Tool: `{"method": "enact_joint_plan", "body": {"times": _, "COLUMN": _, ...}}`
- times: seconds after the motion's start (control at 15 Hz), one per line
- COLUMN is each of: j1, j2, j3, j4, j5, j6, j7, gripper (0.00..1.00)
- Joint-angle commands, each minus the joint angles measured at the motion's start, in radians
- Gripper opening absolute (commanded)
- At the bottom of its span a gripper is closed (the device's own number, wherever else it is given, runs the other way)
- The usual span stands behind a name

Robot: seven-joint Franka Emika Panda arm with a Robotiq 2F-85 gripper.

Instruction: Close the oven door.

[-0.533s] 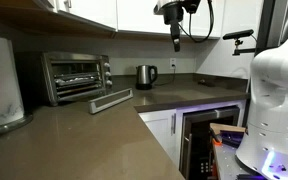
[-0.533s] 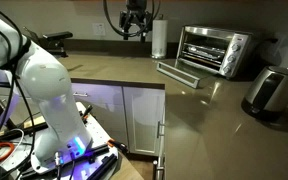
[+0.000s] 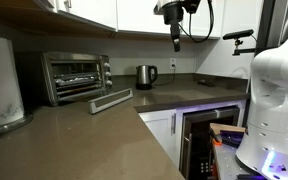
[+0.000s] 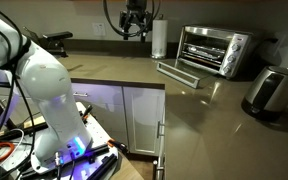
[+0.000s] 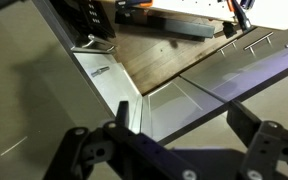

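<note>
- No word, brand or number can be read in any of the views.
- The toaster oven [image 3: 76, 76] stands at the left middle of an exterior view. Its strip of knobs [image 3: 105, 72] is too small to show any letters.
- In the wrist view, a dark thing [image 5: 87, 14] at the top left has light specks on it. They are too blurry to read.

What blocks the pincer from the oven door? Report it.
Nothing visible. The pincer hangs high over the counter; the oven door lies open, its upward swing free. The kettle stands aside.
</note>
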Motion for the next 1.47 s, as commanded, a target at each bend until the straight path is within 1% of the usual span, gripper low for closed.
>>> {"method": "enact_joint_plan", "body": {"times": 0.0, "j1": 0.000, "j2": 0.001, "j3": 0.000, "j4": 0.002, "j5": 0.000, "j6": -0.002, "j7": 0.000, "gripper": 1.00}}
{"method": "enact_joint_plan", "body": {"times": 0.2, "j1": -0.011, "j2": 0.021, "j3": 0.004, "j4": 0.016, "j5": -0.020, "j6": 0.002, "j7": 0.017, "gripper": 1.00}}
{"method": "enact_joint_plan", "body": {"times": 0.4, "j1": -0.022, "j2": 0.028, "j3": -0.015, "j4": 0.021, "j5": -0.041, "j6": 0.032, "j7": 0.005, "gripper": 1.00}}
{"method": "enact_joint_plan", "body": {"times": 0.6, "j1": -0.036, "j2": 0.035, "j3": -0.060, "j4": 0.019, "j5": -0.054, "j6": 0.090, "j7": -0.014, "gripper": 1.00}}
{"method": "enact_joint_plan", "body": {"times": 0.8, "j1": -0.051, "j2": 0.043, "j3": -0.106, "j4": 0.014, "j5": -0.030, "j6": 0.158, "j7": -0.022, "gripper": 1.00}}
{"method": "enact_joint_plan", "body": {"times": 0.93, "j1": -0.058, "j2": 0.058, "j3": -0.130, "j4": 0.014, "j5": -0.019, "j6": 0.195, "j7": -0.027, "gripper": 0.75}}
{"method": "enact_joint_plan", "body": {"times": 1.07, "j1": -0.062, "j2": 0.075, "j3": -0.148, "j4": 0.016, "j5": -0.012, "j6": 0.217, "j7": -0.032, "gripper": 0.60}}
{"method": "enact_joint_plan", "body": {"times": 1.4, "j1": -0.076, "j2": 0.135, "j3": -0.180, "j4": 0.031, "j5": 0.002, "j6": 0.264, "j7": -0.037, "gripper": 0.27}}
